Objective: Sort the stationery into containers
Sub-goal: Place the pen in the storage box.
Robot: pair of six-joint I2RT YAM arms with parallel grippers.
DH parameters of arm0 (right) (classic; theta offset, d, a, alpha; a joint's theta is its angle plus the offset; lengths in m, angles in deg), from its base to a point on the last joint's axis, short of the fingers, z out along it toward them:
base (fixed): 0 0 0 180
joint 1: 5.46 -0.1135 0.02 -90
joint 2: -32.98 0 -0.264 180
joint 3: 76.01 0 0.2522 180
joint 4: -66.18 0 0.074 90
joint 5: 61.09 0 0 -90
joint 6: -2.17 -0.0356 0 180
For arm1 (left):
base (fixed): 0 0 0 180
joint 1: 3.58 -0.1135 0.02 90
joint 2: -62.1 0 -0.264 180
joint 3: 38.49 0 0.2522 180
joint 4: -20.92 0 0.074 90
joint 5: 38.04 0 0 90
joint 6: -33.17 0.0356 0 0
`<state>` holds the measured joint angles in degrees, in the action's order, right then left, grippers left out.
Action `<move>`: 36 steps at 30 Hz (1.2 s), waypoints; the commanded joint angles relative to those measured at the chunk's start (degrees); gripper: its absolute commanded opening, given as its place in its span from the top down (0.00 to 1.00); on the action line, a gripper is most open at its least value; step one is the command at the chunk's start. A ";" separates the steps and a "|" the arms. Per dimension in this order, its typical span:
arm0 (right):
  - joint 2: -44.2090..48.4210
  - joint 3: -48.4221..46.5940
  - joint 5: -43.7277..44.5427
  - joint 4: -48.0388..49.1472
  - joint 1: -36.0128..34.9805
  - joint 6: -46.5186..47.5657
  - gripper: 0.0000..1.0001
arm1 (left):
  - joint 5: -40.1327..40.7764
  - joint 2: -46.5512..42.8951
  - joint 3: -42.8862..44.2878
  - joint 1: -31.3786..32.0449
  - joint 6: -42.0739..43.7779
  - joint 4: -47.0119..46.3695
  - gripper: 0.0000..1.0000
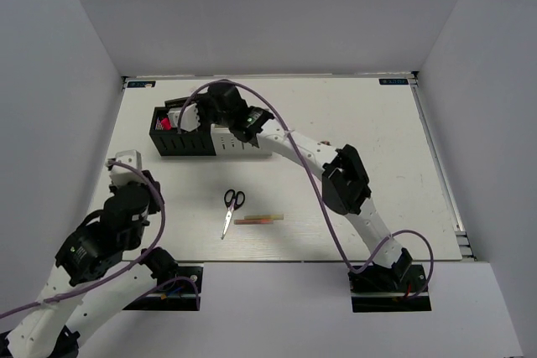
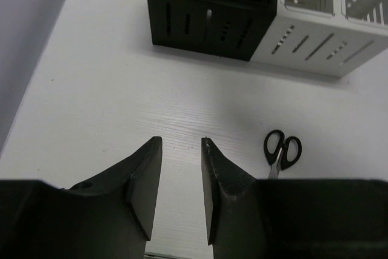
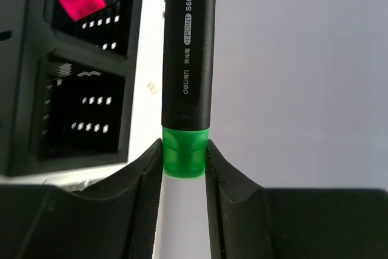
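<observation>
White woodgrain counter (image 1: 377, 123), pale grey walls (image 1: 268, 14). Highlighter (image 3: 188, 53): black barrel, green cap, pinched at the cap by right gripper (image 3: 185, 150). Left gripper (image 2: 182, 144): spread, above counter.

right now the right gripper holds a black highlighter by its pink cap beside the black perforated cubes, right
The cap is green, not pink. The right wrist view shows the right gripper holding the black highlighter by it beside the black perforated cubes.

White table (image 1: 361, 123) enclosed by a pale grey back wall (image 1: 268, 14), left wall (image 1: 50, 81) and right wall (image 1: 495, 56), with a metal rail (image 1: 437, 157) along its right edge, a small blue label (image 1: 140, 85) at each far corner, under even light.
</observation>
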<state>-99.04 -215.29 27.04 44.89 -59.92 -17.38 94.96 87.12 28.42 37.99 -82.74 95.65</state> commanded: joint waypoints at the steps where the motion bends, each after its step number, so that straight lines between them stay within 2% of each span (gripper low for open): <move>1: -2.88 -1.93 0.47 8.91 -0.65 6.51 1.00 | 6.91 -2.42 2.14 0.19 -1.42 0.03 0.57; 7: -5.87 -0.43 -1.12 15.16 -1.88 16.11 1.00 | 9.20 -3.31 5.04 0.19 -1.77 2.57 0.57; 19: -10.53 -1.84 -3.05 19.31 -2.06 29.29 1.00 | 8.33 -5.24 4.60 0.19 -1.42 3.28 0.57; 26: -14.83 -7.11 -0.42 17.02 -2.23 34.12 1.00 | 7.71 -6.12 3.81 0.19 -1.07 3.28 0.57; 36: -17.91 -8.35 3.71 19.04 -1.97 36.24 1.00 | 7.45 -6.56 3.28 0.19 -1.25 3.10 0.57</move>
<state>-116.55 -220.88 28.22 61.46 -61.95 14.75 102.35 80.74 32.00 37.96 -84.09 98.12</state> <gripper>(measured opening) 0.338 0.431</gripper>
